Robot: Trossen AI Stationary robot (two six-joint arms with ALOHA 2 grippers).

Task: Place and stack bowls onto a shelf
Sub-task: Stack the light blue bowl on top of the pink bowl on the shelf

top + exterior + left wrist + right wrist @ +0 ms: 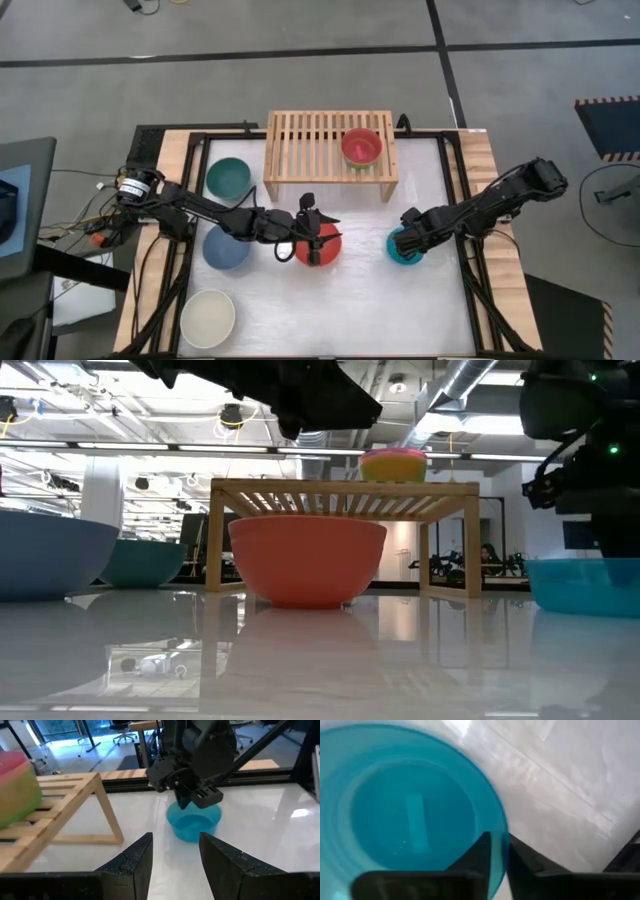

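A cyan bowl (404, 248) stands on the white table at the right, with my right gripper (499, 851) shut on its rim. A red bowl (318, 246) rests on its base in the middle, in front of the light-wood shelf (330, 150). My left gripper (175, 857) hovers open above the red bowl and holds nothing. A small stack of bowls, pink on top (362, 147), sits on the shelf's slatted top. Dark green (228, 177), slate blue (225, 248) and cream (208, 317) bowls stand along the left side. My right gripper has the cyan bowl's rim (496, 837) between its two fingers, one finger inside the bowl and one outside. The fingers come from above, pointing down. The bowl stands upright with its base on the table.
The shelf's side legs (107, 815) stand just behind the red bowl. Black frame rails (455, 190) run along the table's edges. Open white table surface (340, 310) lies toward the near edge.
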